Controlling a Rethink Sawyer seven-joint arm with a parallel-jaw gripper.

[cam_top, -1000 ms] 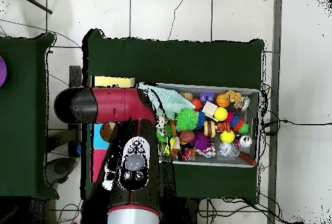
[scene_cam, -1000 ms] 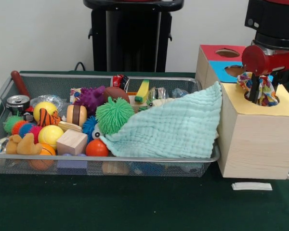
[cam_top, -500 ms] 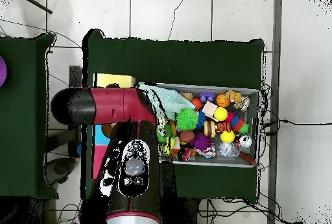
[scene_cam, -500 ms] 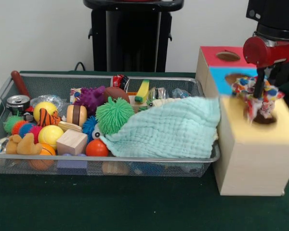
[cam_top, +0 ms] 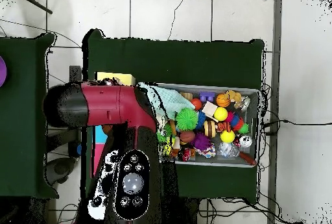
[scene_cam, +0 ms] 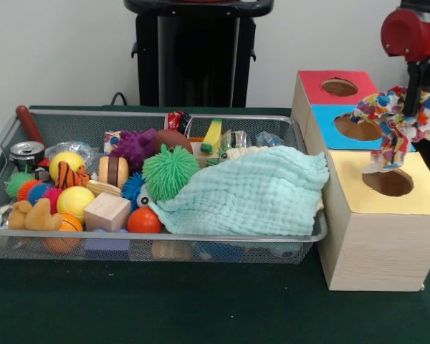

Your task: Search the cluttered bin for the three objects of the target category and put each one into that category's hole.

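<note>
The gripper's tips were buried in the multicolored cloth, so how they stood was anyone's guess, and the arm ran off the front view's top right corner. The mint towel covered whatever sat at the bin's right end. In the overhead view the arm blocked most of the sorting box; only parts of its yellow, blue and red tops peeked out.

Dark green table cloth; white wall; tiled floor.
</note>
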